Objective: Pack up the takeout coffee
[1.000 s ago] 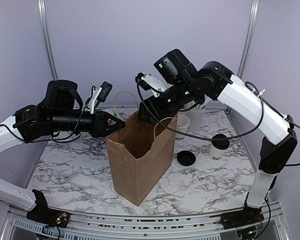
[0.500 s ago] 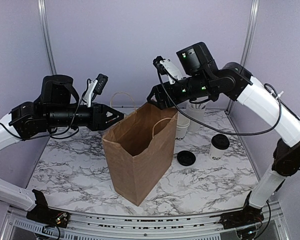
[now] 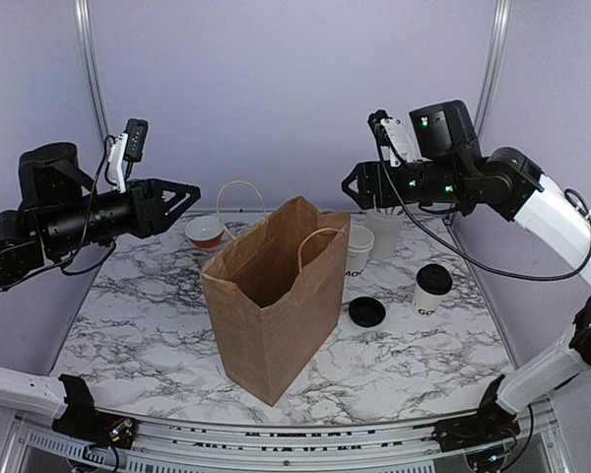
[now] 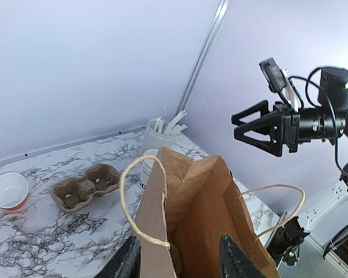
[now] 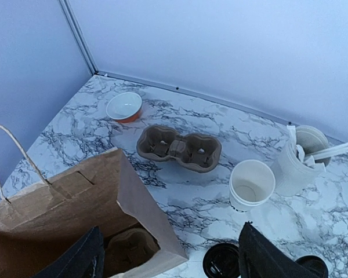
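Top external view: paper bag (image 3: 271,315) stands open, white cup (image 3: 360,254) and black lid (image 3: 366,312) unpacked on the bench (image 3: 128,335); left hand (image 3: 185,197) and right hand (image 3: 347,189) gape empty.

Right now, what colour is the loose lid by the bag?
Black lid, clearest in the top external view.
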`<state>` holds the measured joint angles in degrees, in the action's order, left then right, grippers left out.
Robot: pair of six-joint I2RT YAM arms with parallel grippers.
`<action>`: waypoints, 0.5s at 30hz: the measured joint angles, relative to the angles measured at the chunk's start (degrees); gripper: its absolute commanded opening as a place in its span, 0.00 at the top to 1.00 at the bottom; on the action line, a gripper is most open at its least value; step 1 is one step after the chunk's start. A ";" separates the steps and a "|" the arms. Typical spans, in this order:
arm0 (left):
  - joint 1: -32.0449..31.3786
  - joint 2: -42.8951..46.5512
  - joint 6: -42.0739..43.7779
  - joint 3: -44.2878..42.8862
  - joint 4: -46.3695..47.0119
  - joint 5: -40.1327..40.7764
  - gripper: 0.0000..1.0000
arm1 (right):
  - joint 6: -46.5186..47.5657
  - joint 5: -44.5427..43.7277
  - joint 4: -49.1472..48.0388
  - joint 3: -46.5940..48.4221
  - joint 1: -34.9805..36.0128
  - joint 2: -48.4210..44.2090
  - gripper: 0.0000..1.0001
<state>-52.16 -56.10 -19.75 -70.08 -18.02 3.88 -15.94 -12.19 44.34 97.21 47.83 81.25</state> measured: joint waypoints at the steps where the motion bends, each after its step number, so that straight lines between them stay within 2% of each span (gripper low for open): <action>1: 0.15 1.03 -0.37 0.61 0.31 1.51 0.52 | -0.63 -0.17 -0.68 -1.73 -0.76 -1.11 0.23; 6: 3.39 4.44 -3.72 3.17 0.52 9.27 0.51 | -4.26 -0.33 -1.92 -10.82 -4.09 -6.27 0.25; 9: 8.63 5.38 -7.91 5.09 -0.22 11.28 0.50 | -6.64 0.33 -2.49 -16.46 -5.90 -9.03 0.27; 15: 19.78 5.77 -13.33 10.08 -0.81 8.09 0.51 | -11.26 2.91 -4.26 -27.04 -6.67 -12.46 0.34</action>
<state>-32.38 -50.33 -33.08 -60.01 -18.83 11.97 -27.20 -9.28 40.07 70.17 41.17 68.79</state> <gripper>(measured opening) 0.494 0.690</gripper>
